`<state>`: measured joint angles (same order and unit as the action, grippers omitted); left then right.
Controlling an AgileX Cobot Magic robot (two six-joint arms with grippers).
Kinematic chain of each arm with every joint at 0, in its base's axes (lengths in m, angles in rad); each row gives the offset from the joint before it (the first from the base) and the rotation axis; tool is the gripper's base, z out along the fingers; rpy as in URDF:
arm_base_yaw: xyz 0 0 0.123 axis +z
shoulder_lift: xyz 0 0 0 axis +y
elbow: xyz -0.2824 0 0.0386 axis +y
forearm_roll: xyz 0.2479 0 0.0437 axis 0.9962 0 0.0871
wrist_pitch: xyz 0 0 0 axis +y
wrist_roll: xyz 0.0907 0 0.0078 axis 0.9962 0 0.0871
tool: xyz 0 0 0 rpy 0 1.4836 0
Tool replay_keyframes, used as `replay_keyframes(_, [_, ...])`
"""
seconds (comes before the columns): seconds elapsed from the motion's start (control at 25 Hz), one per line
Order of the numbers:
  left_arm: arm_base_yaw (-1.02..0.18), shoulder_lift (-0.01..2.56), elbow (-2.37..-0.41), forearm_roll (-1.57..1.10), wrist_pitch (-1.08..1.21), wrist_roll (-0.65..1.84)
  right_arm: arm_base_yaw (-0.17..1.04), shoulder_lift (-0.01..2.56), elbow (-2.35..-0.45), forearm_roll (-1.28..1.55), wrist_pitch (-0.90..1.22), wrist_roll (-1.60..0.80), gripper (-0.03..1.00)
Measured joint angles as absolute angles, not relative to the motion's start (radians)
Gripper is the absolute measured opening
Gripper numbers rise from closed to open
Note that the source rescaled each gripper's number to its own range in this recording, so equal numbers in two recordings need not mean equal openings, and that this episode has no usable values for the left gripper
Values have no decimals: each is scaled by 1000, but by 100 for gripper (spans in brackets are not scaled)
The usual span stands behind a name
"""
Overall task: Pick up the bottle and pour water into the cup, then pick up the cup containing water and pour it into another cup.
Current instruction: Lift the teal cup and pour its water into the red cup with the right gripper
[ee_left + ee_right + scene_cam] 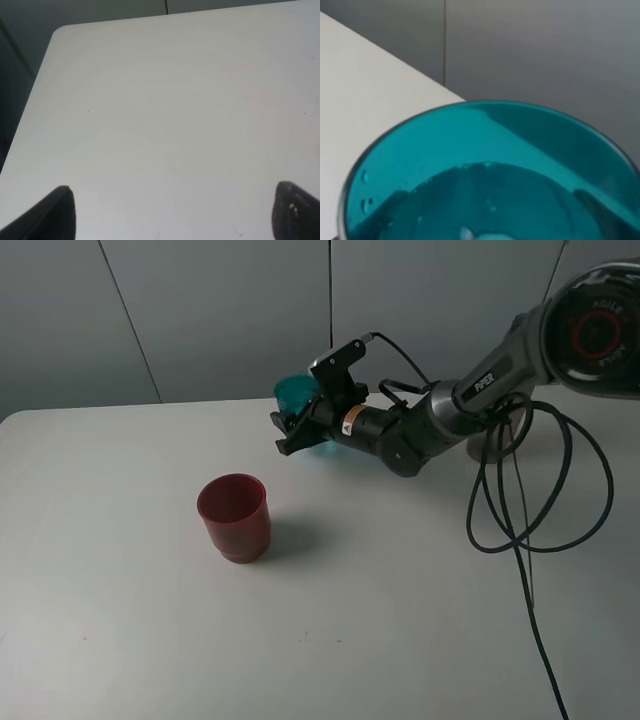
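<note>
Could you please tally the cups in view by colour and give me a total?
Teal-blue cup: 1
Dark red cup: 1
Total: 2

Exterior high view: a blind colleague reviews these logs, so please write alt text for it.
The right arm reaches in from the right, its pincer closed on a teal cup near the far edge of a white table. A dark red cup stands upright nearer the camera, further left.
</note>
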<state>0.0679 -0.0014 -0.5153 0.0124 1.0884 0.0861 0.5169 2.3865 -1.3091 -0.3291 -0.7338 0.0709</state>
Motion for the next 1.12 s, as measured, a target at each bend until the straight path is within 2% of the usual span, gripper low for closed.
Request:
replay_keyframes(0.68, [68, -1, -515, 12, 1088, 86, 570, 2211, -1145, -481, -749, 113, 7])
replay_keyframes(1.12, [68, -1, -515, 12, 1088, 86, 607, 2209, -1141, -522, -751, 58, 7])
